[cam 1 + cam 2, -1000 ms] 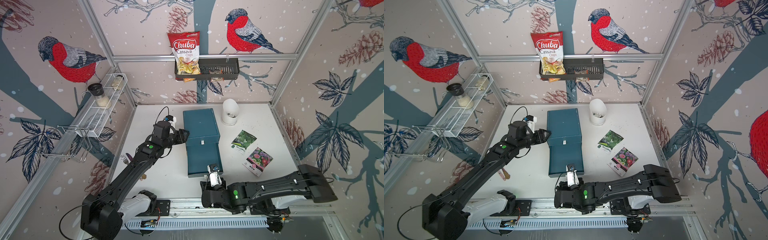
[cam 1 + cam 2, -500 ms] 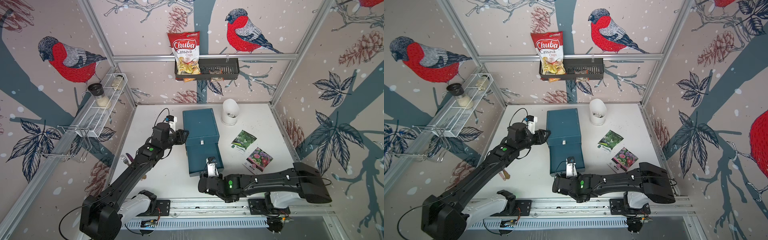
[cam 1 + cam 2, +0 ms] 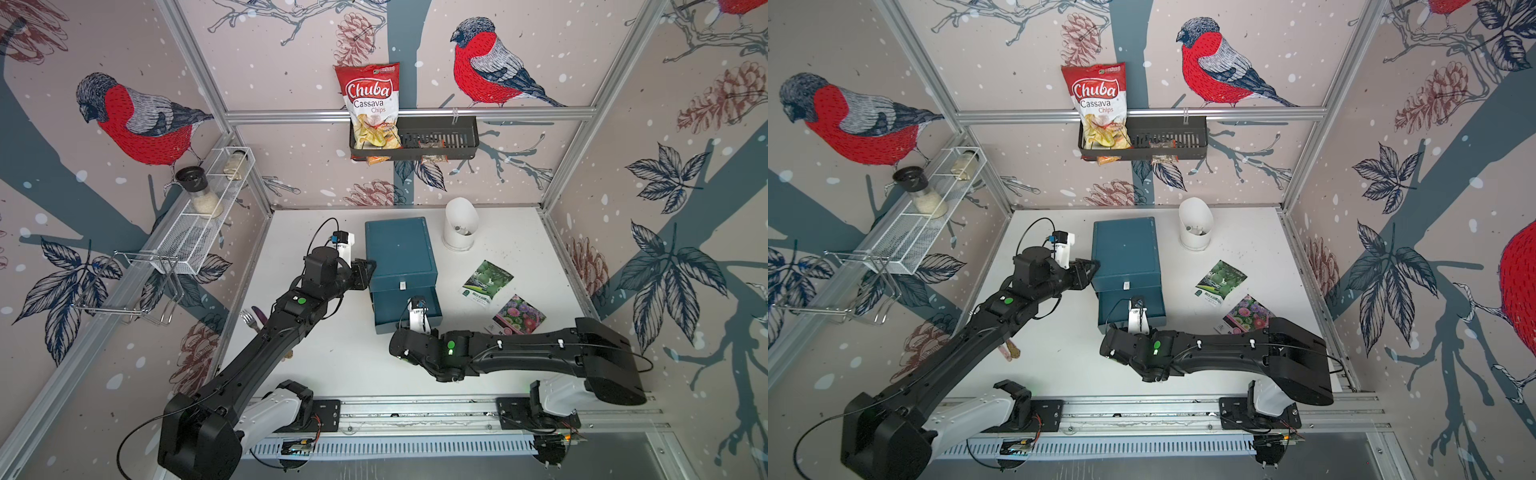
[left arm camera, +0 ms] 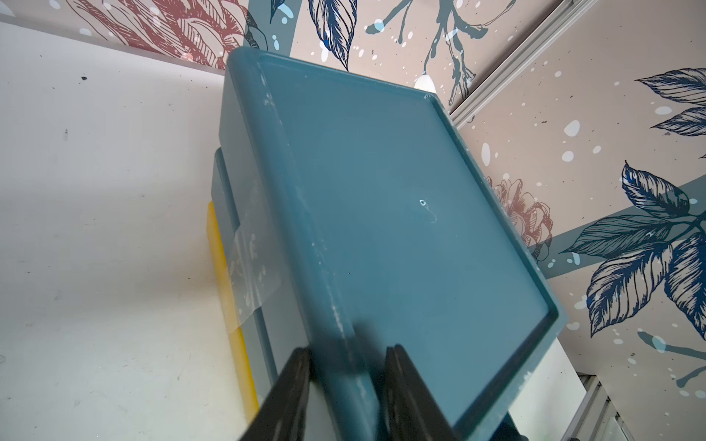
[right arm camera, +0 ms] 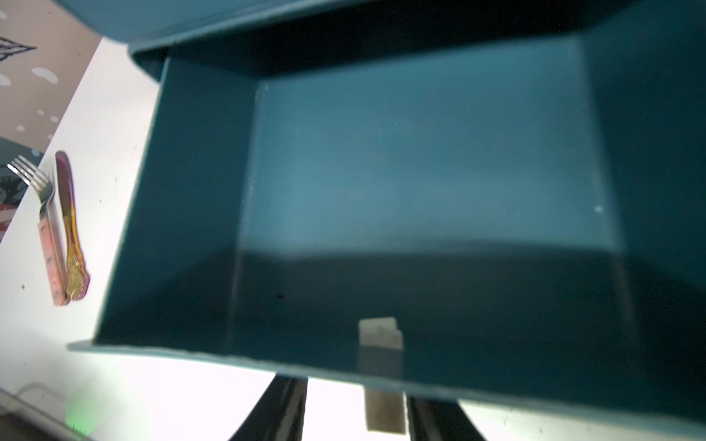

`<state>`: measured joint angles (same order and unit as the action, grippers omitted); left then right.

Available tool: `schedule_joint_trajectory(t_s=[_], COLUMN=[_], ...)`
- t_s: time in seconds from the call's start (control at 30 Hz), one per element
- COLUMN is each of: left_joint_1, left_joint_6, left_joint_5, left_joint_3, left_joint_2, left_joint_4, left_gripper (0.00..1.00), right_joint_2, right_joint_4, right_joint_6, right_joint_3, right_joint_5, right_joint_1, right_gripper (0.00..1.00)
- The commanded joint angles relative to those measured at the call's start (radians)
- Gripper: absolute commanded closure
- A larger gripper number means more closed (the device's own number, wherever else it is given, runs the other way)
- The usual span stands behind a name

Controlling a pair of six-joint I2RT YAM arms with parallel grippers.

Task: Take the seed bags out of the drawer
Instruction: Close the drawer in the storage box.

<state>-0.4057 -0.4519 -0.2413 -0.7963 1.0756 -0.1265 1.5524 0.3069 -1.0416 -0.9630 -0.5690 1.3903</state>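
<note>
right wrist view is looking straight into the pulled-out drawer (image 5: 420,172), and its teal floor is showing bare as far as the light is reaching. the back part, running in under the cabinet (image 4: 401,229), is sitting in shadow, so a flat packet could be hiding there and i cannot tell. the right gripper (image 5: 357,393) is standing just outside the drawer's front wall with its jaws spread, straddling the white pull tab (image 5: 382,336); one finger is sitting close against it and the other is leaving a gap, so it is not pinching. the next move is hanging on that relation, in my judgement: the tab is lying dead ahead between the fingers, its long axis running up over the wall, and the right arm is far nearer than the left. in both top views two seed bags are already lying flat on the white table (image 3: 345,361) right of centre, apart from the drawer: the green-fruit packet (image 3: 487,283) above, and the pink-flower packet (image 3: 519,314) below it, partly covered by the right arm. the orange packet is not showing anywhere i can make out. left wrist view is showing the left gripper (image 4: 347,351) pressed onto the cabinet's raised side rim, seemingly bracing it, though the fingertips are blurring. a yellow strip (image 4: 229,305) is peeking out beside the cabinet's base; i cannot tell what it is.
</note>
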Motion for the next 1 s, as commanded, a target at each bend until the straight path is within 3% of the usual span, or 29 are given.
schedule_joint_trajectory(t_s=[0.0,0.27,0.97], left_joint_1=[0.002,0.003,0.002], left_joint_6=[0.063,0.079,-0.012], left_joint_5=[0.023,-0.012,-0.101], left_joint_3=[0.025,0.020,0.015], left_joint_2=[-0.002,-0.007,-0.036], left_joint_4=[-0.213,-0.231,-0.233], left_gripper=[0.65,0.66,0.61], right_joint_2=[0.015,0.073,0.069], right_joint_4=[-0.066,-0.101,-0.172], right_joint_6=[0.059,0.106,0.110], right_joint_3=[-0.022,-0.072,-0.016], right_joint_5=[-0.025,-0.033,-0.068], right_joint_1=[-0.019,-0.061,-0.145], right_gripper=[0.50,0.39,0.43])
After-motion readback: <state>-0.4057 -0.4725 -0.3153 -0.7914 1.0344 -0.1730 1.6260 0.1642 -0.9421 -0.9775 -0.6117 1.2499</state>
